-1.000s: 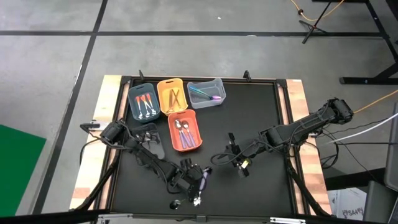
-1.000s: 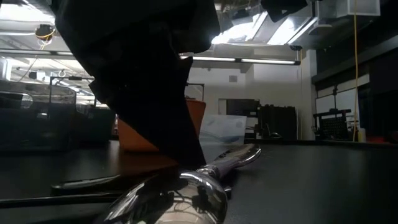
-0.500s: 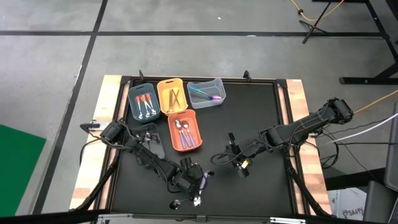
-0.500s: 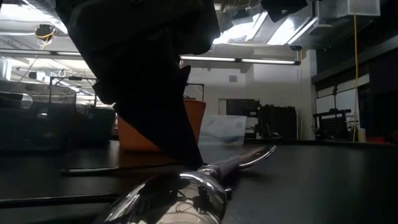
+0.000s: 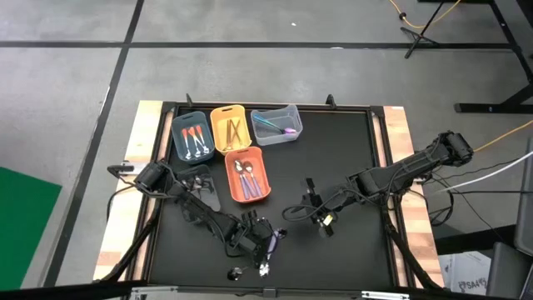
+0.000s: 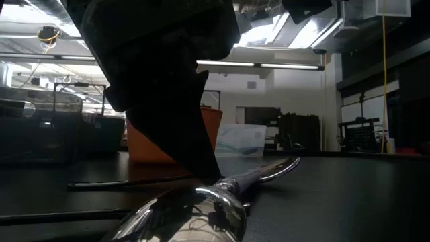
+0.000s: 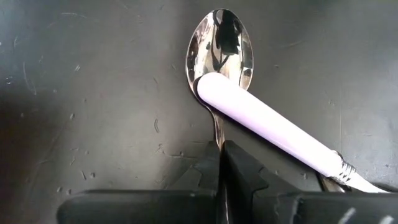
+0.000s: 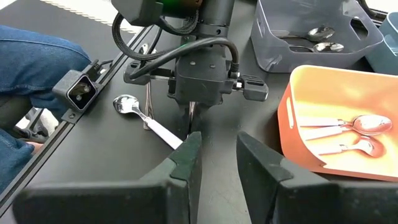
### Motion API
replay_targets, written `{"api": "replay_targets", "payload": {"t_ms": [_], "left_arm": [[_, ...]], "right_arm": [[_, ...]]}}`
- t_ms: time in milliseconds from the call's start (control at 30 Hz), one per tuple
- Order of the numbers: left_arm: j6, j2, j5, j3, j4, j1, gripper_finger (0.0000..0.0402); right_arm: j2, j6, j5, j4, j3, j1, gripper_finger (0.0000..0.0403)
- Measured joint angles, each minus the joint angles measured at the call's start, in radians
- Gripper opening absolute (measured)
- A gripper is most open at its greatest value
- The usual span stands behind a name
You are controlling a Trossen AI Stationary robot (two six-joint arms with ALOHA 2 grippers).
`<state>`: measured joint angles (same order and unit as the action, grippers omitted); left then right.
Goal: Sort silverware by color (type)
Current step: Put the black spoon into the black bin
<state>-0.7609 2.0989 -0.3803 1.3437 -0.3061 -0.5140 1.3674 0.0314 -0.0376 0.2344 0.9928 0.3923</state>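
Black tabletop (image 5: 350,150) carries both dark arms: the left arm reaches low toward the near edge, its left tool (image 5: 260,252) pointing down with the fingers (image 7: 239,171) pinched together on the thin neck of a spoon (image 7: 221,46). That spoon has a mirror-bright silver bowl; a pale lilac handle (image 7: 267,127) lies slantwise over it. The right arm waits mid-tabletop, its right tool (image 8: 217,155) part open, holding nothing. Five bins sit at the far left; the orange bin (image 5: 246,176) holds silver spoons with lilac handles. A second ago the left tool stood part open; now it is clamped
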Motion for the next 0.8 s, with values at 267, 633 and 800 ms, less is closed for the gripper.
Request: {"api": "replay_targets", "payload": {"t_ms": [267,633,800], "left_arm": [[0.0,-0.037,0.012,-0.002,-0.019,-0.001,0.0002],[0.0,-0.121,-0.007,-0.002,-0.095,0.02,0.0001],[0.003,-0.14,-0.051,-0.001,-0.144,0.038,0.0001]], "right_arm": [[0.0,0.0,0.0,0.0,0.0,0.0,0.0092],[0.0,0.0,0.0,0.001,0.0,0.0,0.0092],[0.0,0.0,0.0,0.001,0.0,0.0,0.0092]]}}
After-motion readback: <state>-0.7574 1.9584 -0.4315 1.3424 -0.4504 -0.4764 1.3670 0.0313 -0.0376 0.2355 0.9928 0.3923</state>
